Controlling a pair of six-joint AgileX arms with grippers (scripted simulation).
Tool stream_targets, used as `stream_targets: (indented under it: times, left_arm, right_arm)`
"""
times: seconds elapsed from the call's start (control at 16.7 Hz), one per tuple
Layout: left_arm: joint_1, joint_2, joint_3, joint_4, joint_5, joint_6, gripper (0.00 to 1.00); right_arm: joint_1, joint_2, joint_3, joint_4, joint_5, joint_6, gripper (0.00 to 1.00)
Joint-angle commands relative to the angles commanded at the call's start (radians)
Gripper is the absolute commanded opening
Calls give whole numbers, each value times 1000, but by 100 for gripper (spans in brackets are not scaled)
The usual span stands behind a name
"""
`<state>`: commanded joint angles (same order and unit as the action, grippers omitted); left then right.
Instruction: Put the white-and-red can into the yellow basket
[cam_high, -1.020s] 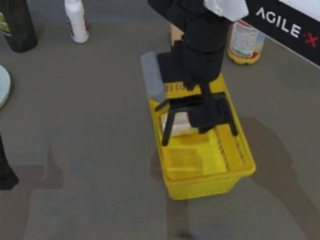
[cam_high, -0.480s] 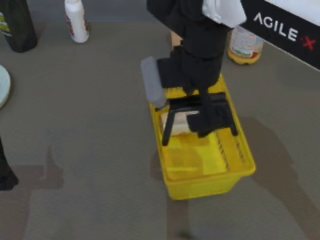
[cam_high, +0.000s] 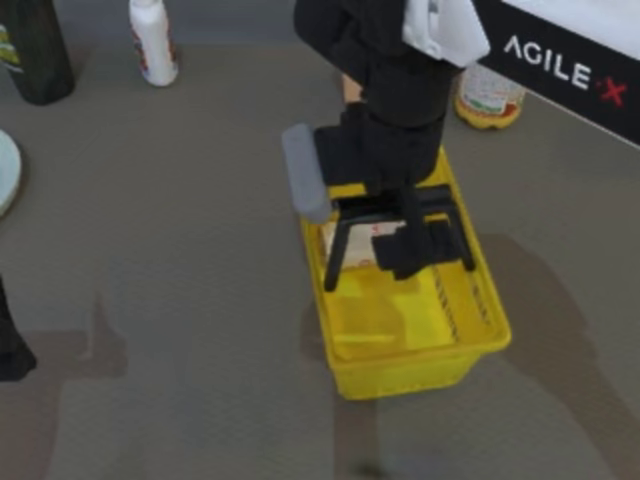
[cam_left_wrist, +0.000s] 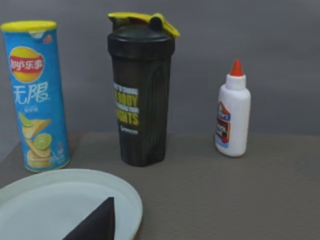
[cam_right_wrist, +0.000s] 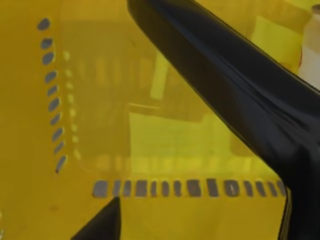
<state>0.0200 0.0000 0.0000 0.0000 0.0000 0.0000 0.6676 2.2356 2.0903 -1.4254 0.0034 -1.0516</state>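
- My right gripper (cam_high: 405, 255) hangs over the yellow basket (cam_high: 400, 375), right of the top view's centre, low between its walls and under the black handle (cam_high: 345, 225).
- The white-and-red can (cam_high: 358, 243) shows only as a white patch with red marks in the basket's upper-left part, just left of my fingers; most of it is hidden by my arm and the handle.
- I cannot tell its long axis, nor whether it rests on the basket floor or touches my fingers.
- Whether my right fingers are spread or pinching is hidden in both views; the right wrist view shows only yellow slotted wall, the handle bar, a white sliver at the right edge and one black fingertip at the bottom.
- My left arm is parked at the lower left edge of the top view, one dark fingertip visible at the bottom of the left wrist view.
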Motion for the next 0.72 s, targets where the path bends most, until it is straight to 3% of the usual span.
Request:
stream_targets:
  times: [0.66, 0.72]
  left_arm:
    - [0, 0, 0, 0, 0, 0, 100]
    - [0, 0, 0, 0, 0, 0, 100]
  right_arm:
    - [0, 0, 0, 0, 0, 0, 2]
    - [0, 0, 0, 0, 0, 0, 0]
